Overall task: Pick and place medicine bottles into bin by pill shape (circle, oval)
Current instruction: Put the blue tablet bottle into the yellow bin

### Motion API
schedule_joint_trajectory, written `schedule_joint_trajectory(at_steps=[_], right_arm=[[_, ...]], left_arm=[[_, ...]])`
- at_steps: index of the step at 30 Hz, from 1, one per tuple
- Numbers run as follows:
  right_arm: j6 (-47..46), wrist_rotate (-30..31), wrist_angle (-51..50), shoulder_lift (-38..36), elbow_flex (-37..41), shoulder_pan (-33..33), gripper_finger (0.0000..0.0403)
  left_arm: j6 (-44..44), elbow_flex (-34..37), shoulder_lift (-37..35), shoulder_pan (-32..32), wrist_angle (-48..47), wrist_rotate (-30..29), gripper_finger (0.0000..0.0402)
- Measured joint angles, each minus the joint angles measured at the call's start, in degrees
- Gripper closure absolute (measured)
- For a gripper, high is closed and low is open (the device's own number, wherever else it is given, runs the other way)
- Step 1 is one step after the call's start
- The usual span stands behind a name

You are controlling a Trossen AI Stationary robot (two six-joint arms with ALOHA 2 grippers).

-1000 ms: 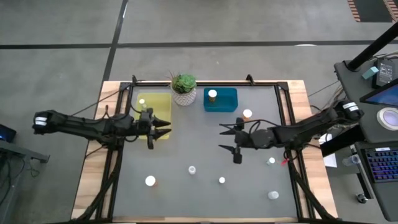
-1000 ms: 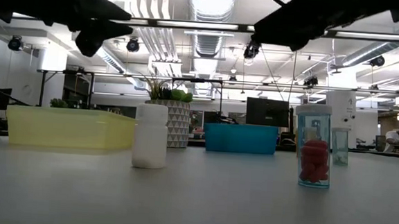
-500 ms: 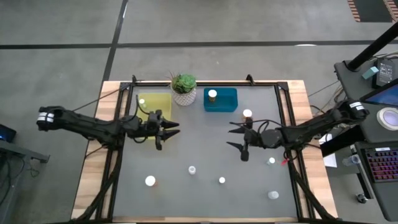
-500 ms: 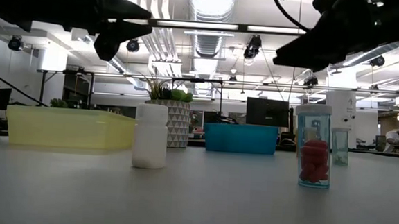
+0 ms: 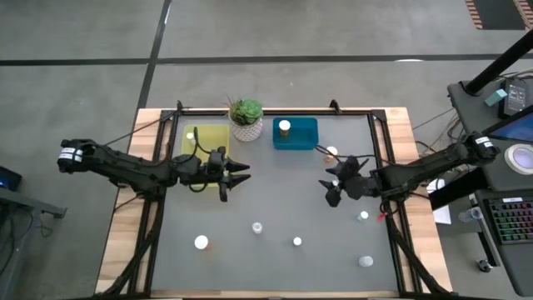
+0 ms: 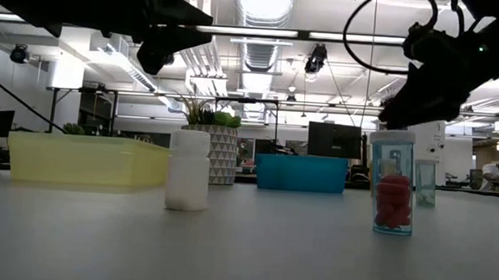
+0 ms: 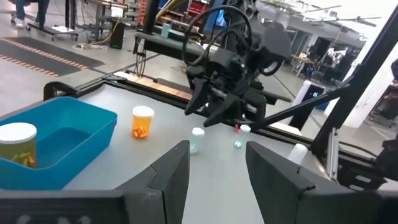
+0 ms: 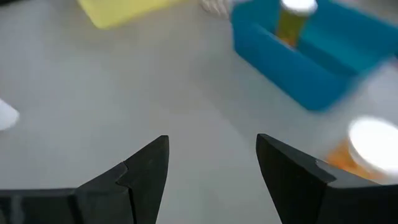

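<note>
Mid-table, open end effectors hover apart.

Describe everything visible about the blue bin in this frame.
The blue bin is a rectangular open-topped tray of teal-blue plastic with low walls and rounded corners. It sits flat on the grey table top near the far edge, right of the potted plant and apart from it. One amber bottle with a white cap stands upright inside, toward its left end. Neither gripper touches it; another amber bottle stands on the table just outside its right corner.
</note>
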State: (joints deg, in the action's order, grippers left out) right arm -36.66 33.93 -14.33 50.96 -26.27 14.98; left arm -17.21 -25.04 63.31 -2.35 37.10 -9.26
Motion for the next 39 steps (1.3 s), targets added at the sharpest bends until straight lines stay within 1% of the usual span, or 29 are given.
schedule_joint_trajectory(at_steps=[6, 9, 12, 14, 17, 22, 26, 32, 39], right_arm=[[-10.4, -2.5, -16.0, -0.2, -6.4, 0.0, 0.017], [-17.5, -3.7, -25.5, -0.2, -9.9, 0.0, 0.017], [-24.7, -7.6, -34.5, -0.2, -12.5, 0.0, 0.017], [-27.3, -9.5, -37.6, 0.2, -13.2, 0.0, 0.017], [-29.2, -10.0, -37.7, 0.4, -13.0, 0.0, 0.017], [-29.5, -10.0, -36.2, 2.2, -12.8, 0.0, 0.017], [-29.0, -10.4, -33.2, 5.5, -12.8, 0.0, 0.017], [-29.4, -10.4, -32.7, 10.7, -12.8, 0.0, 0.017], [-29.4, -10.4, -29.9, 15.1, -12.8, 0.0, 0.017]], left_arm=[[2.1, -0.7, 1.8, 0.1, 0.0, -0.3, 0.0259], [2.6, -0.7, 1.8, 0.1, 0.0, -0.3, 0.0259], [2.8, -0.7, 1.5, 0.1, 0.0, -0.4, 0.0259], [3.1, -0.7, 1.3, 0.1, 0.1, -0.4, 0.0259], [3.2, -0.7, 1.2, 0.1, -0.1, -0.5, 0.0259], [4.5, -0.7, 1.2, 0.1, -0.1, -0.5, 0.0259], [4.6, -0.7, 1.2, 0.1, -0.1, -0.5, 0.0259], [4.6, -0.7, 1.2, 0.1, -0.1, -0.5, 0.0259], [5.5, -0.7, 1.2, 0.1, -0.1, -0.5, 0.0259]])
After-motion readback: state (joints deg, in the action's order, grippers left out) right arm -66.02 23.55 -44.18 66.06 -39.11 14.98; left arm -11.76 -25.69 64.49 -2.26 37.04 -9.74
